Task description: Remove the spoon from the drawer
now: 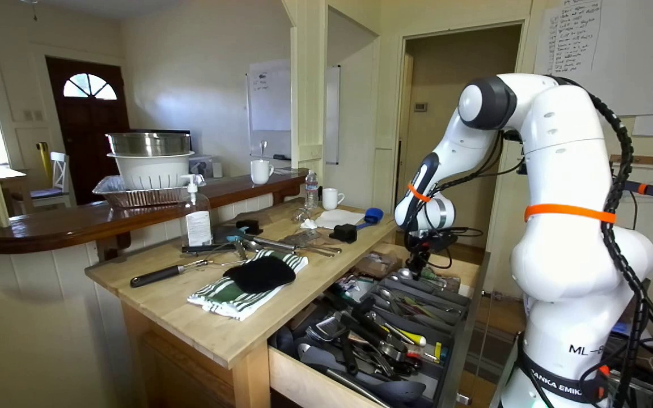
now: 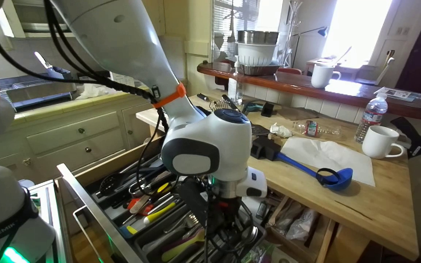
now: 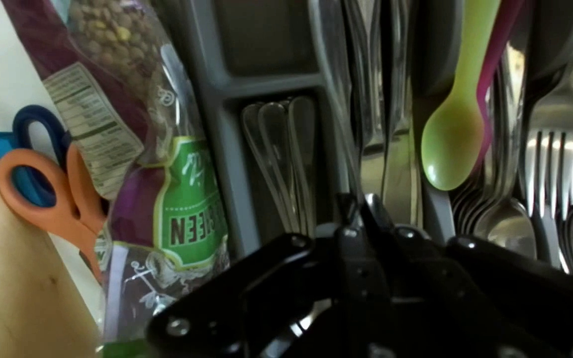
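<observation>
Low in the open drawer (image 1: 298,377), the gripper (image 3: 361,211) pinches a thin metal utensil (image 3: 340,107)

Pulled out below the wooden counter (image 1: 321,266), the drawer bears a divided grey tray (image 3: 239,184). The white arm (image 1: 567,158) reaches down to it in both exterior views. The fingertips (image 3: 379,214) stand almost together, with the utensil held edge-on between them; its ends are out of sight, so whether it is a spoon cannot be told. To its right in the wrist view, a yellow-green spoon (image 3: 453,144) lies over a pink piece (image 3: 505,30), near a metal spoon (image 3: 508,228) and some forks (image 3: 560,117). To its left, slim metal handles (image 3: 272,129) sit in a short compartment (image 3: 274,83), and past the tray's wall lie a plastic bag (image 3: 194,214) and orange-handled scissors (image 3: 67,228). A blue ladle (image 2: 345,180) rests on the counter.
</observation>
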Tool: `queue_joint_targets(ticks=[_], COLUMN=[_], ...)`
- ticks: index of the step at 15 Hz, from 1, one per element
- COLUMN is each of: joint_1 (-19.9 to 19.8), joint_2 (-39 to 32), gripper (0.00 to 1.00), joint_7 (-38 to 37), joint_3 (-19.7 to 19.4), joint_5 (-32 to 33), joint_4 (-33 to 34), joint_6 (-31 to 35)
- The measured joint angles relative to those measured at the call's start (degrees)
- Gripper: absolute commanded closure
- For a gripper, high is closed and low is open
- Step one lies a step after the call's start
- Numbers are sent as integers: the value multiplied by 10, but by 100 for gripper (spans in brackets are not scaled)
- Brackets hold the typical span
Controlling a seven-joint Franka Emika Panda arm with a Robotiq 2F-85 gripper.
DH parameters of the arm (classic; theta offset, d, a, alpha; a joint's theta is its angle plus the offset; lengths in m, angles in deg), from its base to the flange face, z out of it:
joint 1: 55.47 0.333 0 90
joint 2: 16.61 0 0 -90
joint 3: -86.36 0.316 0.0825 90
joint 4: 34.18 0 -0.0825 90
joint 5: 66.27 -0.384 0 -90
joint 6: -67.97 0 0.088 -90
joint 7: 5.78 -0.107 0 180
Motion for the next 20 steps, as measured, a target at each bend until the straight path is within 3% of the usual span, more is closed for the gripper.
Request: queue_joint_targets(ticks=[6, 11, 13, 17, 18, 20], joint_1=[14, 82, 108, 126, 126, 129], joint_2=[136, 282, 325, 348, 346, 344], gripper=[98, 98, 93, 93, 98, 98], joint_7=[89, 112, 118, 132, 134, 136], joint_3=[-3, -23, -25, -30, -32, -36], joint_5=[-3, 40, 70, 80, 81, 81], joint_4=[-68, -75, -56, -34, -34, -34], joint_6=[-22, -163, -211, -240, -240, -240])
